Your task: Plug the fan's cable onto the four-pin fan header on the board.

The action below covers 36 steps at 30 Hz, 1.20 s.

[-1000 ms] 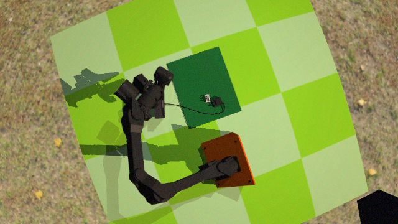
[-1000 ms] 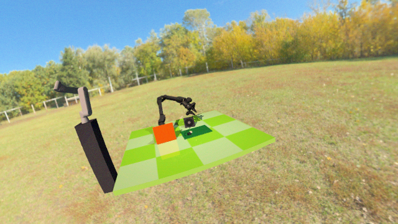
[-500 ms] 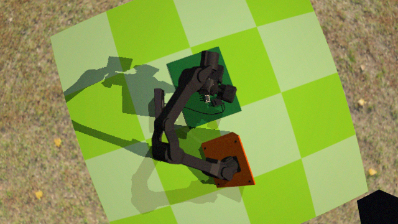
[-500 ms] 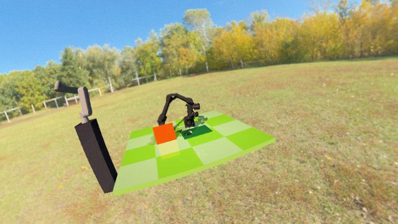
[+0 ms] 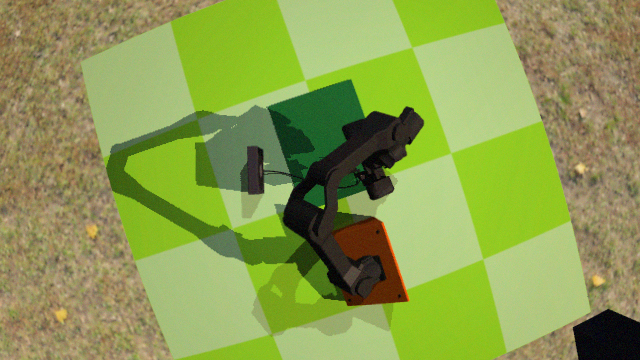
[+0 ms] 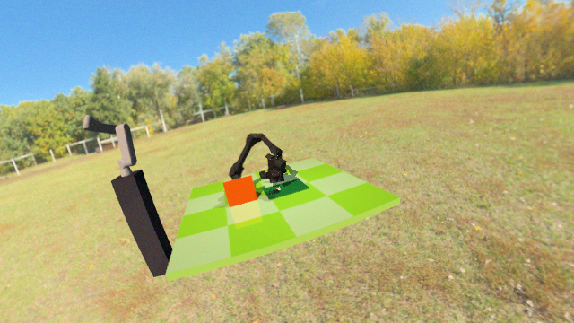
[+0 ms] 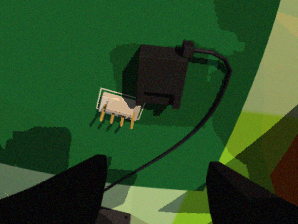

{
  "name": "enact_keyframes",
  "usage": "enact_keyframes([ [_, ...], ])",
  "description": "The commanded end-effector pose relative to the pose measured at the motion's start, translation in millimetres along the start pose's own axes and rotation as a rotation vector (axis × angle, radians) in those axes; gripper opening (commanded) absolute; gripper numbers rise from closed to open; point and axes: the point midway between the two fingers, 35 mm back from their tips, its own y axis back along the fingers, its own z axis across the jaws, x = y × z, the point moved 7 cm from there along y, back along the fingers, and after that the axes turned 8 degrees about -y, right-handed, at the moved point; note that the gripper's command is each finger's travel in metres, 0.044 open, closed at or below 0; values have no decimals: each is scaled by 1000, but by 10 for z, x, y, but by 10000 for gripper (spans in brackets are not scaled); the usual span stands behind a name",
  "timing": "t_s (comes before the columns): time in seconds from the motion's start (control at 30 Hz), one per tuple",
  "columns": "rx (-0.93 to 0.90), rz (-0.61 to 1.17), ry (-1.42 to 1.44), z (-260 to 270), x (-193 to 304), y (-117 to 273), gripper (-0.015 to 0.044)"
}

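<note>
The green board lies flat. In the wrist view the white header stands on it with four bare gold pins. The black plug lies on the board right beside the header, covering its right end in that view; whether they touch is unclear. The thin black cable leaves the plug's far end and curves back, passing behind the left finger. The fan stands upright left of the board. My gripper is part open and empty, above the board. The arm hides plug and header in the top view.
An orange plate stands by the arm's base, near the board's edge. The cable spans from the fan onto the board, under the arm. A dark post with a jointed grey top stands at the table's corner.
</note>
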Motion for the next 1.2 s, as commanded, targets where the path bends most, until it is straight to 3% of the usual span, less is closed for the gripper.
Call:
enact_keyframes([
  [0.0,-9,20,-30,-18,-29,-7,210],
  [0.3,-9,22,-30,5,-202,-429,210],
  [1.17,-9,23,-30,25,-328,-735,210],
])
